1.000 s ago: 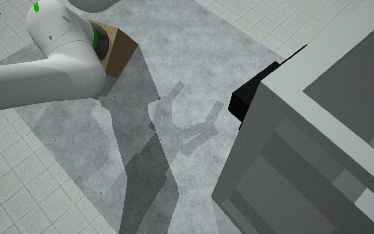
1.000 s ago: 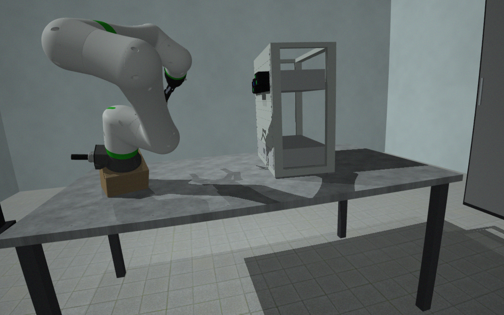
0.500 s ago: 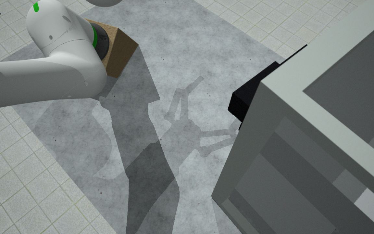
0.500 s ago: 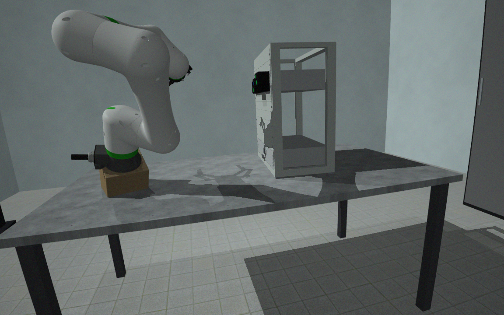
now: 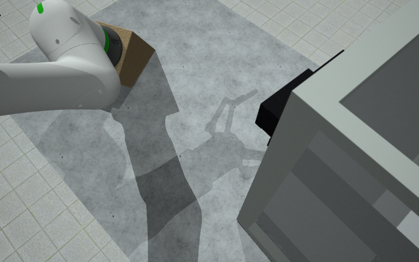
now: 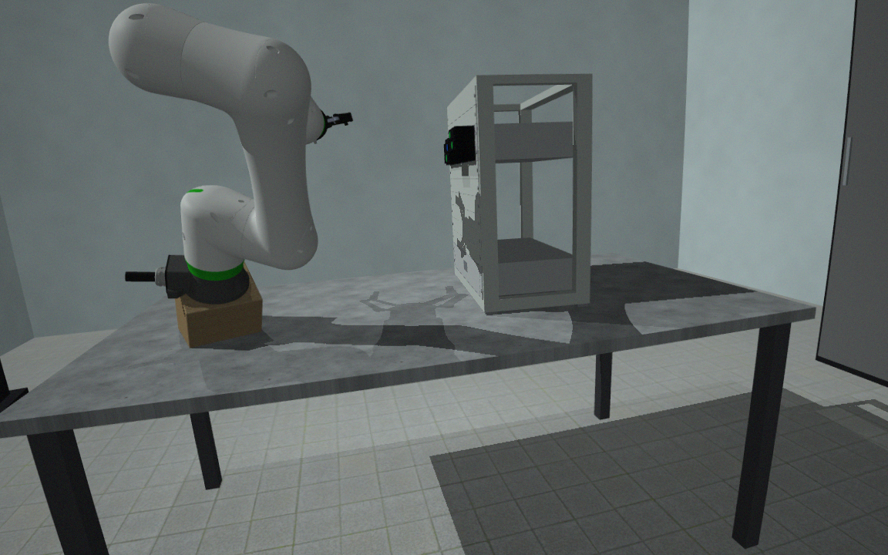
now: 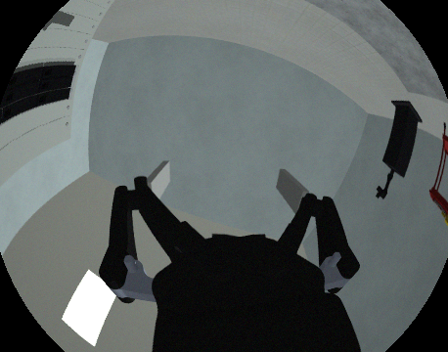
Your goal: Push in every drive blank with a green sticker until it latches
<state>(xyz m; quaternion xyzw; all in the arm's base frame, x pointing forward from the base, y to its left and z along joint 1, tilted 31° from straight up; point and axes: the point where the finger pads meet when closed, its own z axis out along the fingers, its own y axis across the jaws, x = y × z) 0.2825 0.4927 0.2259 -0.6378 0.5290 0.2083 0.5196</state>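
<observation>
A grey open-frame rack (image 6: 519, 190) stands upright on the table, right of the arm; it also fills the right of the overhead view (image 5: 351, 156). Black drive blanks (image 6: 459, 145) stick out of its upper front face, toward the arm; the overhead view shows them as a black block (image 5: 277, 109). I see a hint of green and blue on their faces, too small to tell apart. My gripper (image 6: 341, 119) is high above the table, level with the blanks and well left of the rack. In the wrist view the gripper (image 7: 227, 183) is wide open and empty, facing a wall.
The arm's base sits on a wooden block (image 6: 218, 318) at the table's left. The gripper's shadow (image 5: 227, 130) falls on the table between base and rack. The rack stands near the table's far edge.
</observation>
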